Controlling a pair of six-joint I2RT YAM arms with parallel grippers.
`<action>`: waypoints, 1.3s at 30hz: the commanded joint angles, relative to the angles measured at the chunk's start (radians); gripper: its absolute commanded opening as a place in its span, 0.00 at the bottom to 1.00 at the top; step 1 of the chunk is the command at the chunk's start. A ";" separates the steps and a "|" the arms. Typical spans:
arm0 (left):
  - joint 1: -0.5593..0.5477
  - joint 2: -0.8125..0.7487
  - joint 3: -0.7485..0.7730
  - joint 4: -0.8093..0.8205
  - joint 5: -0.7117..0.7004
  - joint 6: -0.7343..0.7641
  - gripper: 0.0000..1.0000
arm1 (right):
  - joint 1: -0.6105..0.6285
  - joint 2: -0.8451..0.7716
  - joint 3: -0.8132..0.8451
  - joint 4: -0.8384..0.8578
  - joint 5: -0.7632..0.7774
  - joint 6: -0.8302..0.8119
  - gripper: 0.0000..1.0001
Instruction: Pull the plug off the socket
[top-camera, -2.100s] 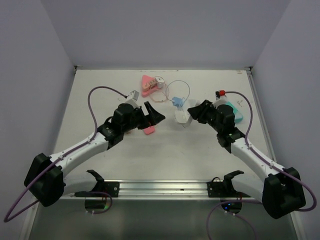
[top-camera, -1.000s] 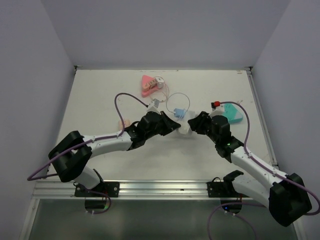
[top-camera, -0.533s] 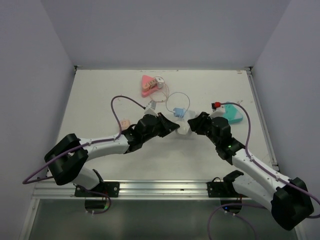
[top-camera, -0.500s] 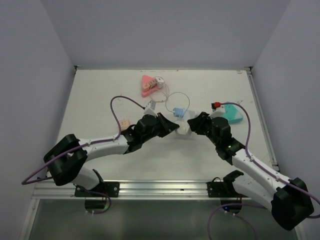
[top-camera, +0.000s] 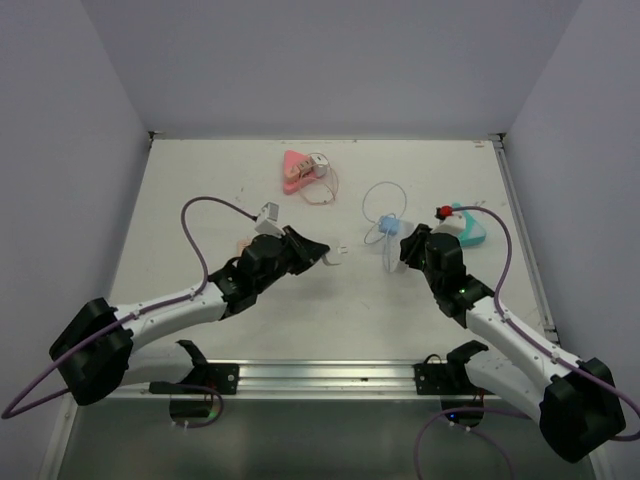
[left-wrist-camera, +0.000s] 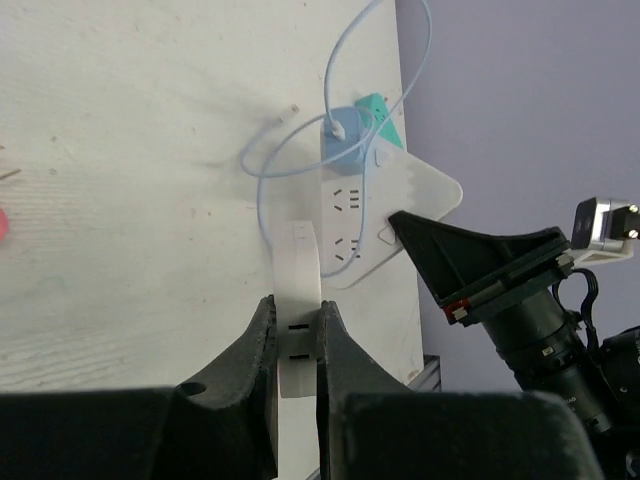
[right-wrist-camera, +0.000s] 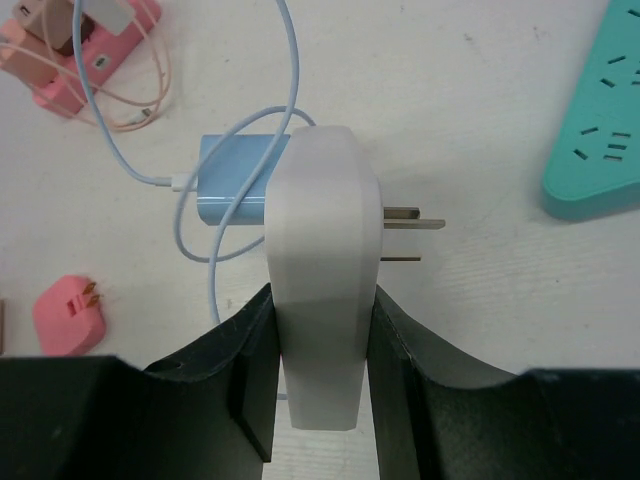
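Observation:
My left gripper is shut on a thin white plug with two dark slots on its edge. The plug hangs clear of the white triangular socket, a short gap to its left. My right gripper is shut on that socket, seen edge-on in the right wrist view. A blue plug with a light blue cable sits in the socket's face. Two metal prongs stick out of the socket's other side.
A pink triangular socket with a thin cable lies at the back. A teal socket lies right of my right gripper. A small pink plug lies on the table. Walls enclose the table on three sides.
Half a second ago both grippers met at the socket. The left gripper has drawn back to the left with the white plug, and the right has moved right with the socket.

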 joint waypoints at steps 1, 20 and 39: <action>0.035 -0.074 -0.026 -0.012 -0.049 0.050 0.00 | 0.004 -0.009 0.024 0.015 0.112 -0.036 0.00; 0.256 0.016 -0.245 0.207 0.149 0.117 0.00 | 0.005 0.000 0.034 0.108 -0.105 -0.084 0.00; 0.328 0.212 -0.272 0.247 0.120 0.059 0.00 | 0.005 0.014 0.039 0.113 -0.127 -0.080 0.00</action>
